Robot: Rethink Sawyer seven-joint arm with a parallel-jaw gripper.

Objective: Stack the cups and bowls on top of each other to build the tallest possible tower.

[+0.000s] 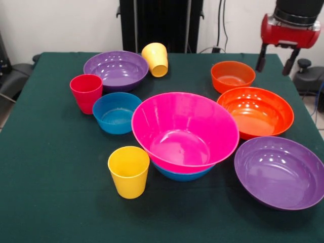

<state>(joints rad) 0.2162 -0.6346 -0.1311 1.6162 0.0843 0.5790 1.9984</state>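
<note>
- Pink glossy plastic big bowl (pixel 185 132), seated tilted in a blue plastic bowl (pixel 183 174) of which only the lower rim shows: the tower so far, two pieces, mid-surface
- Dark green cloth surface (pixel 50 192) carrying all items
- Yellow plastic tumbler cup (pixel 129 171), upright, just beside the pink bowl's near side
- Red-pink plastic cup (pixel 86 92), upright, touching or just beside a second, smaller blue bowl (pixel 116 112)
- Second yellow cup (pixel 155 59), lying tipped, beside the far purple wide bowl (pixel 116 70)
- Small orange bowl (pixel 232 76) and larger orange bowl (pixel 255 111), close together; near purple bowl (pixel 280 172) tilted at the edge
- Red and black hand (pixel 277 58), raised at the far corner, fingers apart, holding nothing
- Step judged: fetch the next piece; the large orange bowl lies near the hand and would likely nest well in the pink
- Handling: grip one rim wall, lift clear of the small orange neighbour, lower centred; the pink bowl's tilt may let a load slide, so release low and gently; keep cups for last
</note>
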